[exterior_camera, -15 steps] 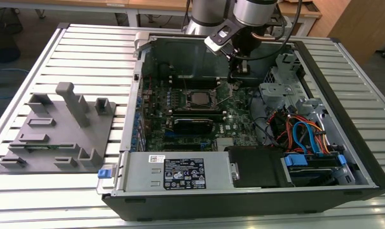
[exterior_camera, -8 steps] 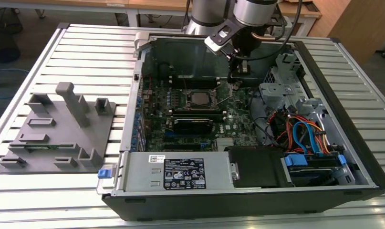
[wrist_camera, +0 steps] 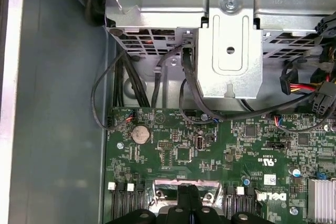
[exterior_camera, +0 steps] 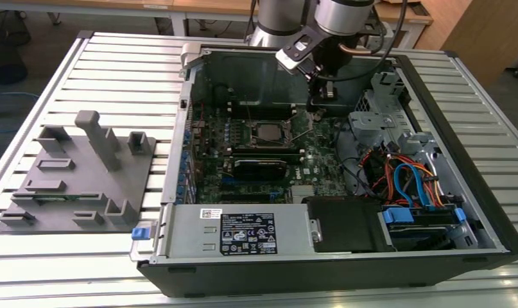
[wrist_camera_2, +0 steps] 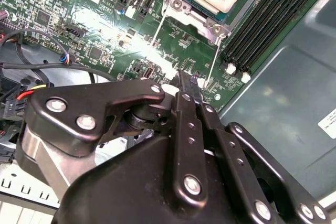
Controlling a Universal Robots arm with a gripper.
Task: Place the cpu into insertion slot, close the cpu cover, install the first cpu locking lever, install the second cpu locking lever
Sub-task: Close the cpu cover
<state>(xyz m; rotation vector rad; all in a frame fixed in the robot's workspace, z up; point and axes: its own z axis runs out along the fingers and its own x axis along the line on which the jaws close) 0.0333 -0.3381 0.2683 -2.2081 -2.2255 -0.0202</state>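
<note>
A slatted metal table (exterior_camera: 113,64) carries an open computer case (exterior_camera: 327,279), with a grey fixture (exterior_camera: 79,173) at its nine o'clock in the exterior view. The cpu (exterior_camera: 266,133) lies in the insertion slot (exterior_camera: 250,133) on the green board, and the gripper (exterior_camera: 323,96) hangs nearby, between one and two o'clock from it. In the second wrist view its fingers (wrist_camera_2: 185,90) are pressed together, holding nothing.

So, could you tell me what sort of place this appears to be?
Probably a robotics lab or workshop: an opened computer case lies on a slatted metal table, with wooden desks behind.
</note>
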